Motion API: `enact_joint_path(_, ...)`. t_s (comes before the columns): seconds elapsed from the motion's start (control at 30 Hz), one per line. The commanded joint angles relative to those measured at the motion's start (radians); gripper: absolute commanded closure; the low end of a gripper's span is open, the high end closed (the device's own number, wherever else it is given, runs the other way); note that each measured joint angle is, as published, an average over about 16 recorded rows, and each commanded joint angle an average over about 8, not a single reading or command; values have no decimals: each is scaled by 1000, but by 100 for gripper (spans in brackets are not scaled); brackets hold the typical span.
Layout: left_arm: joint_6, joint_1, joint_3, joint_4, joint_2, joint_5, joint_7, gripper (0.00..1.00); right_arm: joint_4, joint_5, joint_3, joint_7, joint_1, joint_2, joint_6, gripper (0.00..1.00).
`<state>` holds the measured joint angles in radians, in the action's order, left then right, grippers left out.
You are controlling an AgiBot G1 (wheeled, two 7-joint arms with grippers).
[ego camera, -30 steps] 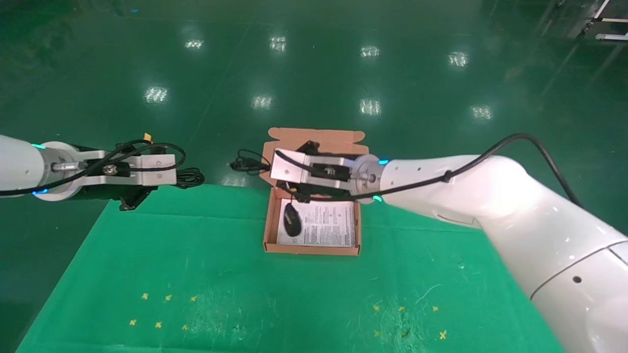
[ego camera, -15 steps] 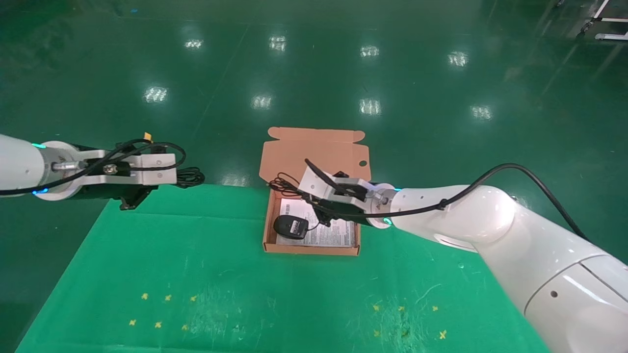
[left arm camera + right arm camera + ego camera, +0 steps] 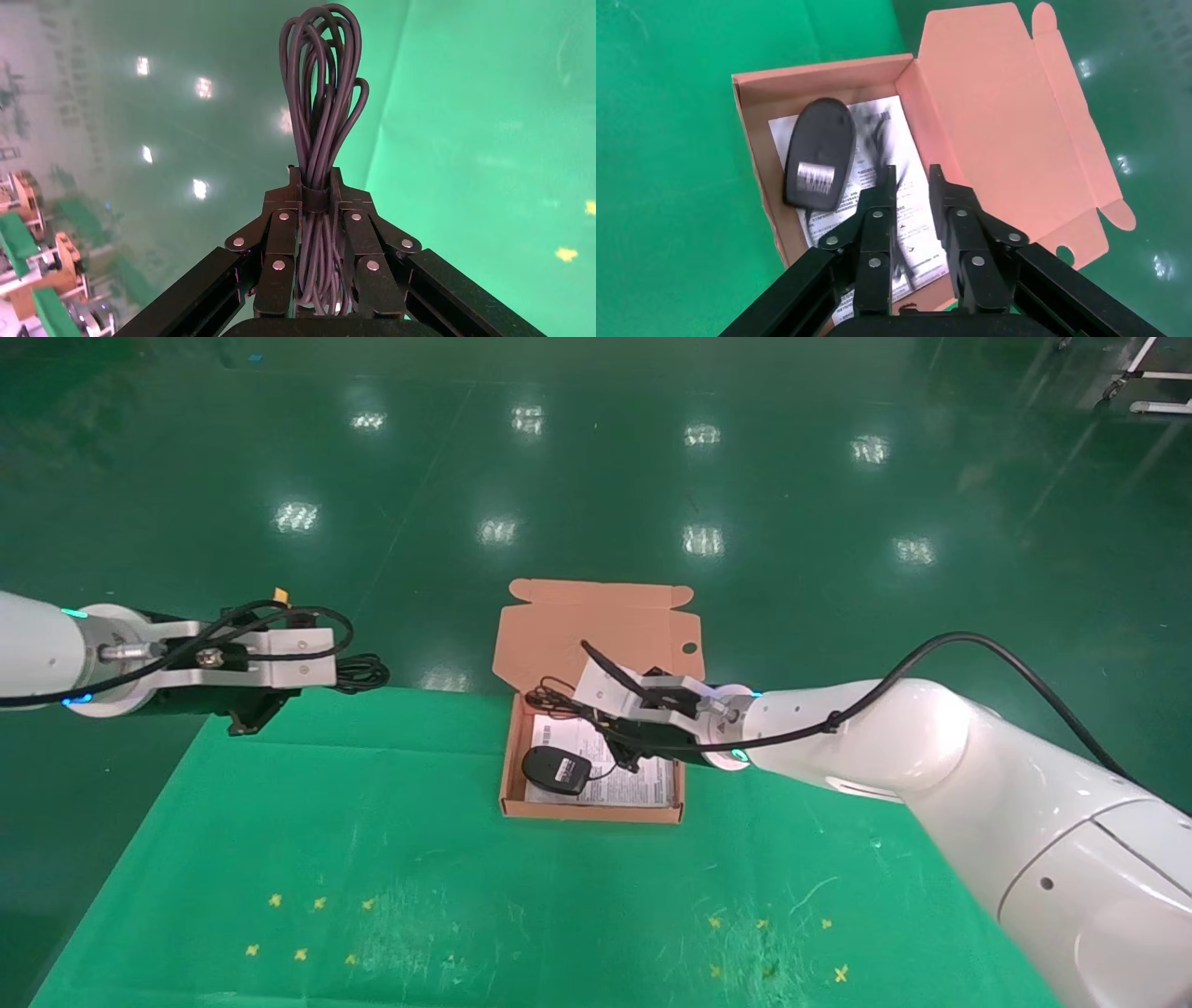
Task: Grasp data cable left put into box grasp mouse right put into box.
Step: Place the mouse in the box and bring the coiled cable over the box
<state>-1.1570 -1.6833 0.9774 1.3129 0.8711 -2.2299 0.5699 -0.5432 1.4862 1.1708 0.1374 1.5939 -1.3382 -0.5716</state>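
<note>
You have a table covered in a green cloth (image 3: 391,840), with the shiny green floor (image 3: 596,477) beyond its far edge. Only the box (image 3: 596,808) lies directly on the cloth, at the middle of the far edge, its open lid (image 3: 577,626) hanging back past the edge. Small yellow cross marks (image 3: 317,903) dot the cloth's near part, on both left and right.

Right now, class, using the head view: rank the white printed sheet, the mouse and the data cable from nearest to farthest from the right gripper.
1. White printed sheet: on the box floor, directly under the right gripper.
2. Mouse: in the box, on its left side, label up.
3. Data cable: far left, held in the left gripper past the table edge.
</note>
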Motion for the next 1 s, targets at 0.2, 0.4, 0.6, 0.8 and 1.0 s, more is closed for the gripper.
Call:
enact_joint_path(0.2, 33, 12, 9, -16, 40, 14, -36, 100, -27, 1, 8, 11, -1, 31, -5, 0)
enact_joint_path(0.4, 85, 31, 20, -54, 96, 24, -79, 100, -63, 4, 4, 15, 12, 90, -9, 0)
enact_joint_path(0.6, 184, 57, 33, -148, 176, 24, -144, 100, -115, 11, -3, 23, 32, 172, -8, 0)
enact_joint_path(0.8, 321, 81, 51, -341, 301, 33, -254, 100, -205, 25, -8, 53, 49, 287, -12, 0)
enact_joint_path(1.0, 443, 99, 64, -552, 433, 99, -411, 100, -335, 47, -6, 109, 48, 417, -20, 0)
